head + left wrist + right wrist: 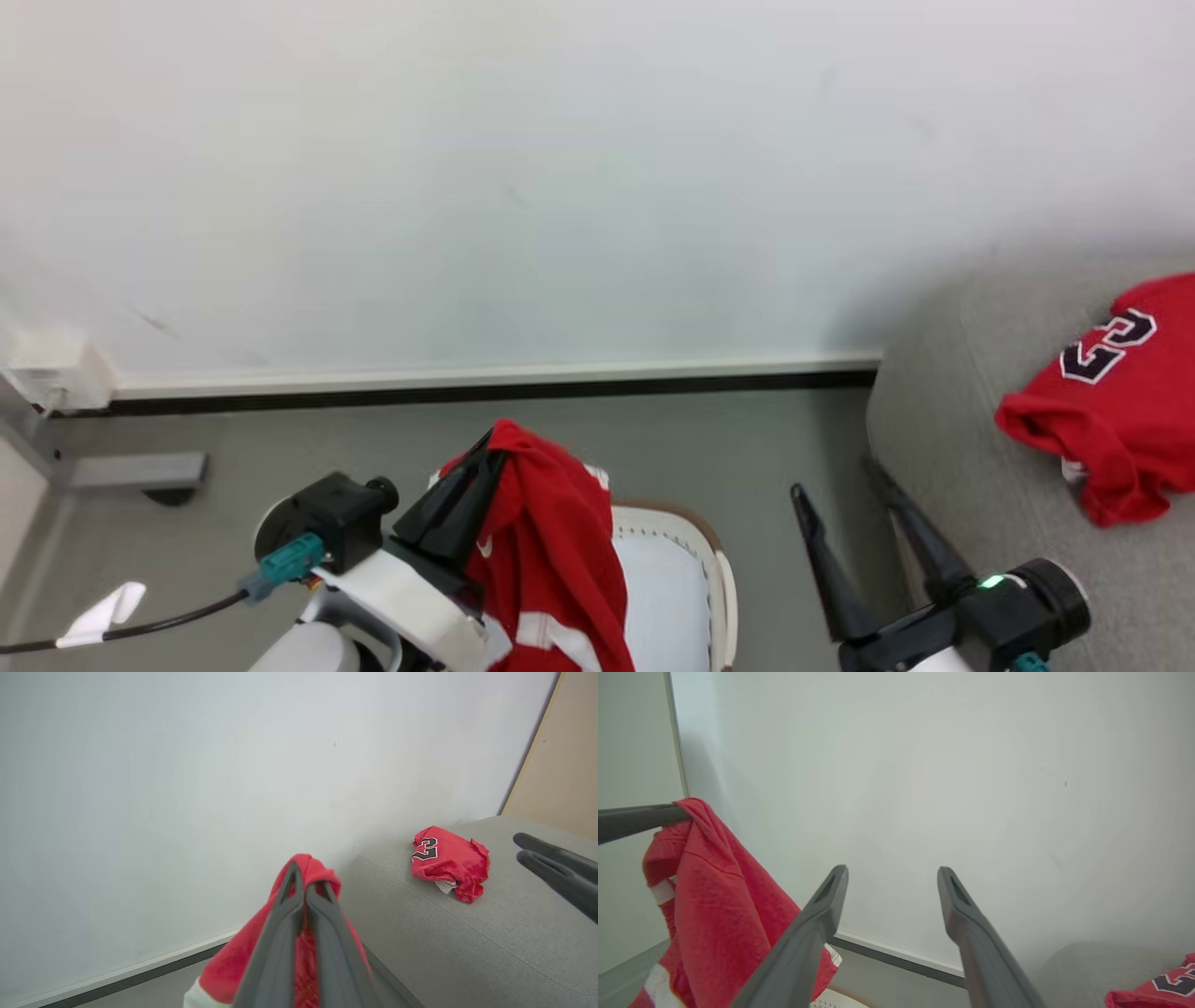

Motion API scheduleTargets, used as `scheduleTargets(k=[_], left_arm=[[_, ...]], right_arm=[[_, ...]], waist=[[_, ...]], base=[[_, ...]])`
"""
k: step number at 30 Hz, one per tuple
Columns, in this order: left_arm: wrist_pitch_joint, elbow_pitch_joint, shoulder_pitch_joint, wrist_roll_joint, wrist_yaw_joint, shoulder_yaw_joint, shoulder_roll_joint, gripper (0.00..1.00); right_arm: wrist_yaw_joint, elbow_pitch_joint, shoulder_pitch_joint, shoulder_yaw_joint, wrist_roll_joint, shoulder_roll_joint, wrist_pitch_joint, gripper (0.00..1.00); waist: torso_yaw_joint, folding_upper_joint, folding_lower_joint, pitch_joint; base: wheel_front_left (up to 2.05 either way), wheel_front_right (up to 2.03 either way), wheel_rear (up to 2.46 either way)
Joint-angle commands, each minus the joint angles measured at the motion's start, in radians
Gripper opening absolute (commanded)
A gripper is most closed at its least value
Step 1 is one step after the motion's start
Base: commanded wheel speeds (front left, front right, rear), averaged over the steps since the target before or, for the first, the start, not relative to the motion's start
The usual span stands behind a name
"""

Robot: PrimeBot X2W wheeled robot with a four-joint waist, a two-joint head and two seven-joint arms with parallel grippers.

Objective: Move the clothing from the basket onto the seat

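Red jersey (551, 560) hangs pinched in your left gripper (490, 446) over the laundry basket (721, 569); your right gripper (837, 483) stands wide, empty.

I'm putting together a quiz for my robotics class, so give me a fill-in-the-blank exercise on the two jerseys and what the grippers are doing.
The left gripper, jaws shut, holds a ___ jersey over the basket.
The jaws of the right gripper stand ___, holding nothing.
The crumpled jersey on the grey sofa bears the number ___.
Missing words: red; open; 23.
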Motion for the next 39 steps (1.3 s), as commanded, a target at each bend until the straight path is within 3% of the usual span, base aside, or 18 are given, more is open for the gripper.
scheduleTargets(k=[1,17,29,30,31,36,37,38,39], left_arm=[[0.005,-0.013,0.022,-0.008,0.004,0.000,0.008,0.00],[0.122,-0.267,0.078,-0.013,0.039,-0.058,0.022,0.00],[0.176,-0.394,0.091,-0.011,0.010,-0.141,0.011,0.00],[0.180,-0.402,0.092,-0.012,0.011,-0.144,0.012,0.00],[0.183,-0.407,0.092,-0.012,0.013,-0.147,0.013,0.00],[0.179,-0.397,0.101,-0.003,0.032,-0.136,0.025,0.00],[0.170,-0.391,0.103,0.001,0.037,-0.131,0.027,0.17],[0.164,-0.383,0.105,0.007,0.044,-0.126,0.030,0.45],[0.158,-0.376,0.109,0.006,0.046,-0.124,0.031,0.82]], right_arm=[[-0.003,-0.005,0.009,0.009,0.014,-0.002,0.001,1.00],[-0.003,0.071,-0.139,0.382,0.056,-0.003,0.001,1.00],[-0.003,0.245,-0.221,0.423,0.070,-0.003,0.001,1.00],[-0.003,0.270,-0.219,0.441,0.084,-0.003,0.001,0.35],[-0.003,0.288,-0.223,0.453,0.093,-0.002,0.002,0.00],[-0.003,0.330,-0.244,0.457,0.158,-0.003,0.002,0.00],[-0.003,0.334,-0.247,0.450,0.164,-0.003,0.002,0.00],[-0.003,0.336,-0.250,0.441,0.167,-0.003,0.001,0.00],[-0.003,0.336,-0.252,0.430,0.172,-0.003,0.001,0.00]], waist=[[0.029,-0.0002,0.0005,-0.040],[0.057,-0.0002,0.0005,-0.095],[0.061,-0.0002,0.0005,-0.115],[0.063,-0.0002,0.0005,-0.116],[0.065,-0.0002,0.0005,-0.117],[0.065,-0.0002,0.0005,-0.113],[0.064,-0.0002,0.0005,-0.111],[0.062,-0.0002,0.0005,-0.109],[0.059,-0.0002,0.0005,-0.105]], base=[[0.00,0.00,0.00],[0.00,0.00,0.00],[0.00,0.00,0.00],[0.00,0.00,0.00],[0.00,0.00,0.00],[0.00,0.00,0.00],[0.00,0.00,0.00],[0.00,0.00,0.00],[0.00,0.00,0.00]])
